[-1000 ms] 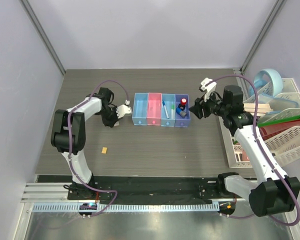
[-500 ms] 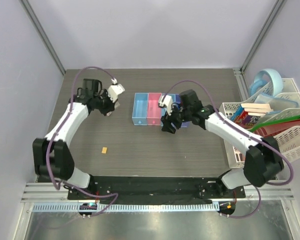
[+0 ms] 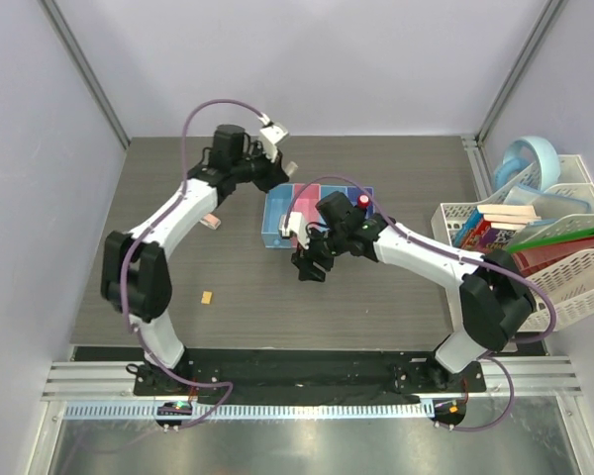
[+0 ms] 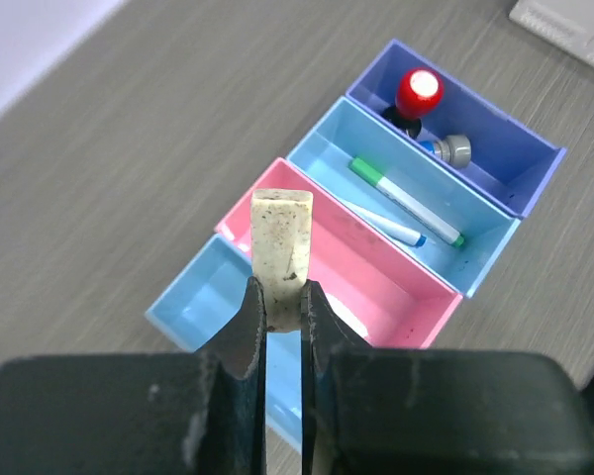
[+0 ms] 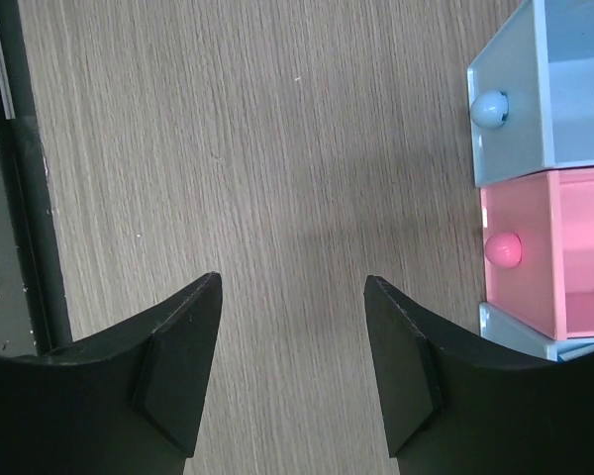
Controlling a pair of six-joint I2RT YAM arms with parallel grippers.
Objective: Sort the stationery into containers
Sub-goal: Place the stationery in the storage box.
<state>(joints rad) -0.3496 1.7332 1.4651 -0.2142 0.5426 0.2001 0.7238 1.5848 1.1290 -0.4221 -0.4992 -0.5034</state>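
Observation:
My left gripper (image 4: 282, 292) is shut on the eraser (image 4: 282, 247), a pale speckled block that stands upright above the edge between the first light blue bin (image 4: 193, 297) and the pink bin (image 4: 386, 272). The second light blue bin (image 4: 495, 233) holds two white pens (image 4: 406, 203). In the darker blue bin (image 4: 520, 163) stand a red-capped bottle (image 4: 418, 91) and a grey-capped thing (image 4: 453, 148). My right gripper (image 5: 293, 279) is open over bare table in front of the containers (image 3: 274, 230). A tan block (image 3: 208, 296) lies at the front left.
A white rack (image 3: 495, 307) with books and folders fills the right edge, with a blue round object (image 3: 530, 163) behind it. A small pale thing (image 3: 211, 220) lies by the left arm. The bins' fronts carry round knobs (image 5: 490, 109). A black strip (image 5: 20, 178) borders the table.
The left arm has swung from left of the bins to above them, carrying the eraser. The right arm has moved from the bins' right end to their front, its jaws opening wider.

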